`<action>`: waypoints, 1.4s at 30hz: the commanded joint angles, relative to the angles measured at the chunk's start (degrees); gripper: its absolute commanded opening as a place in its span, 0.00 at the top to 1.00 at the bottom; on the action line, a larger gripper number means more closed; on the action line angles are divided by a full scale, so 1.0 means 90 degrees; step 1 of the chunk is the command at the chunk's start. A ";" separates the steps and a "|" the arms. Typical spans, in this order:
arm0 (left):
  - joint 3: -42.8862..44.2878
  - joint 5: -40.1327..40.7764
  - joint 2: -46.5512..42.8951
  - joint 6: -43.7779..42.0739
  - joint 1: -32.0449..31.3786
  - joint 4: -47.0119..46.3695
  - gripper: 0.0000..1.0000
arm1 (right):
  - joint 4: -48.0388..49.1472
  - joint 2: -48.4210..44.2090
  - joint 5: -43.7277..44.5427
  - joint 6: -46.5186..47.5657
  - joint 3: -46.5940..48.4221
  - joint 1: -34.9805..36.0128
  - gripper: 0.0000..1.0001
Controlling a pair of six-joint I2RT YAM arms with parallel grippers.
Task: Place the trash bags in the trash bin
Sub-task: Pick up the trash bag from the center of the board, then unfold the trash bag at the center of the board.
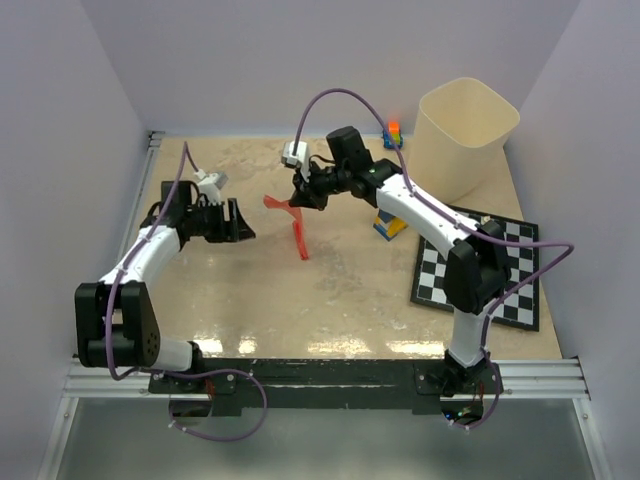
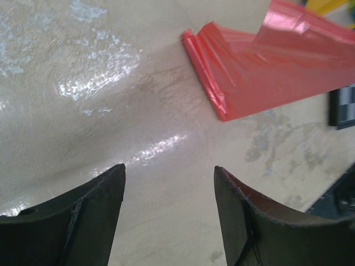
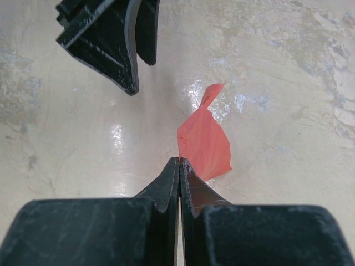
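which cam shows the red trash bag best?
Top external: the whole red trash bag shows, pinched by the right gripper. Left wrist gives a closer look at its folded end, cropped at the frame edge. Right wrist shows only a corner past the shut fingers.

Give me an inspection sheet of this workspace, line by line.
Surface: beige table, glossy, scuffed.
Job's things: red bag, one end pinched, rest hanging toward the table; bin upright at back right, no bag seen inside.
Clutter: checkerboard at right; blocks under the right arm, more by the bin.
Grippers: left gripper open, empty; right gripper shut on the bag.
Cables: purple cable looped along each arm.
Surroundings: pale walls on three sides; metal rail in front.
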State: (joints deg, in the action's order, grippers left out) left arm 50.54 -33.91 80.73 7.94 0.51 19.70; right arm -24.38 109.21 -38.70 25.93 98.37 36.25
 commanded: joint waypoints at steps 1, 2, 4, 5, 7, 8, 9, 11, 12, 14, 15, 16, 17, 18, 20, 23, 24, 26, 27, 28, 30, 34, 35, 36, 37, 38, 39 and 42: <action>0.0555 -0.2174 -0.0248 0.0609 0.0762 0.0252 0.30 | 0.0745 -0.0630 0.0149 -0.0615 -0.0216 0.0161 1.00; 0.0624 -0.2518 -0.0288 0.0814 0.0870 0.0291 0.29 | 0.0775 -0.0630 0.0169 -0.0616 -0.0255 0.0220 1.00; 0.0702 -0.2998 -0.0395 0.1292 0.1046 0.0233 0.27 | 0.0892 -0.0524 0.0188 -0.0781 -0.0198 0.0366 1.00; 0.0702 -0.3154 -0.0405 0.1575 0.1056 0.0088 0.25 | 0.0941 -0.0426 0.0159 -0.0850 -0.0149 0.0434 1.00; 0.0644 -0.3312 -0.0386 0.2170 0.1056 -0.0224 0.19 | 0.0971 -0.0202 0.0149 -0.0899 0.0026 0.0571 1.00; 0.0557 -0.3351 -0.0376 0.2580 0.1066 -0.0449 0.19 | 0.0971 -0.0085 0.0149 -0.0918 0.0114 0.0640 1.00; 0.0479 -0.3438 -0.0347 0.2913 0.1066 -0.0731 0.19 | 0.0961 0.0013 0.0140 -0.0938 0.0212 0.0708 1.00; 0.0284 -0.3478 -0.0327 0.3596 0.1066 -0.1201 0.16 | 0.0971 0.0160 0.0149 -0.0958 0.0330 0.0835 1.00; 0.0224 -0.3449 -0.0308 0.3832 0.1076 -0.1377 0.15 | 0.0971 0.0209 0.0149 -0.0958 0.0349 0.0894 1.00; 0.0107 -0.3303 -0.0250 0.4155 0.1085 -0.1418 0.11 | 0.1000 0.0258 0.0149 -0.0977 0.0359 0.0982 1.00; 0.0010 -0.3273 -0.0210 0.4359 0.1086 -0.1515 0.09 | 0.1019 0.0278 0.0149 -0.0968 0.0350 0.1021 1.00; -0.0146 -0.3321 -0.0181 0.4574 0.1086 -0.1709 0.07 | 0.1020 0.0297 0.0159 -0.0977 0.0340 0.1040 1.00; -0.0234 -0.3332 -0.0132 0.4760 0.1076 -0.1856 0.04 | 0.1020 0.0336 0.0149 -0.0987 0.0340 0.1070 1.00; -0.0254 -0.3264 -0.0064 0.4771 0.1076 -0.1761 0.03 | 0.1010 0.0356 0.0149 -0.0997 0.0350 0.1080 1.00; -0.0255 -0.3137 0.0072 0.4684 0.1076 -0.1555 0.03 | 0.1058 0.0385 0.0120 -0.0987 0.0311 0.1109 1.00; -0.0118 -0.2825 0.0288 0.4372 0.1056 -0.1018 0.04 | 0.1059 0.0434 0.0110 -0.0958 0.0310 0.1167 1.00; -0.0099 -0.2766 0.0336 0.4342 0.1056 -0.0979 0.06 | 0.1049 0.0434 0.0110 -0.0929 0.0311 0.1187 1.00; -0.0127 -0.2707 0.0453 0.4361 0.1066 -0.0842 0.07 | 0.1020 0.0454 0.0110 -0.0831 0.0301 0.1216 1.00; -0.0176 -0.2745 0.0512 0.4400 0.1066 -0.0929 0.12 | 0.0981 0.0454 0.0110 -0.0763 0.0301 0.1236 1.00; -0.0225 -0.2775 0.0561 0.4468 0.1056 -0.1026 0.18 | 0.0923 0.0463 0.0178 -0.0598 0.0320 0.1255 1.00; -0.0264 -0.2892 0.0688 0.4595 0.1017 -0.1270 0.28 | 0.0873 0.0483 0.0247 -0.0421 0.0330 0.1294 1.00; -0.0177 -0.3088 0.0883 0.4723 0.0793 -0.1623 0.53 | 0.0785 0.0687 0.0276 -0.0255 0.0476 0.1285 1.00; -0.0138 -0.3088 0.0884 0.4694 0.0764 -0.1613 0.65 | 0.0766 0.0736 0.0276 -0.0235 0.0525 0.1294 1.00; -0.0109 -0.3097 0.0884 0.4684 0.0744 -0.1623 0.81 | 0.0717 0.0776 0.0296 -0.0225 0.0593 0.1295 0.98; -0.0079 -0.3097 0.0893 0.4674 0.0753 -0.1604 0.94 | 0.0649 0.0805 0.0296 -0.0216 0.0671 0.1285 0.90; -0.0021 -0.3097 0.0884 0.4597 0.0763 -0.1507 1.00 | 0.0561 0.0805 0.0402 -0.0206 0.0759 0.1275 0.81; 0.0067 -0.3088 0.0864 0.4451 0.0783 -0.1419 1.00 | 0.0464 0.0738 0.0539 -0.0215 0.0779 0.1236 0.71; 0.0369 -0.2912 0.0757 0.3623 0.0938 -0.0689 1.00 | 0.0677 0.0328 0.0589 -0.0682 0.0400 0.0750 0.47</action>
State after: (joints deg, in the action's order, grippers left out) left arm 49.30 -60.03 88.88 47.64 7.51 8.21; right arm -19.38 117.10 -35.11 22.76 102.17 47.35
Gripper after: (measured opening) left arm 0.012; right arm 0.433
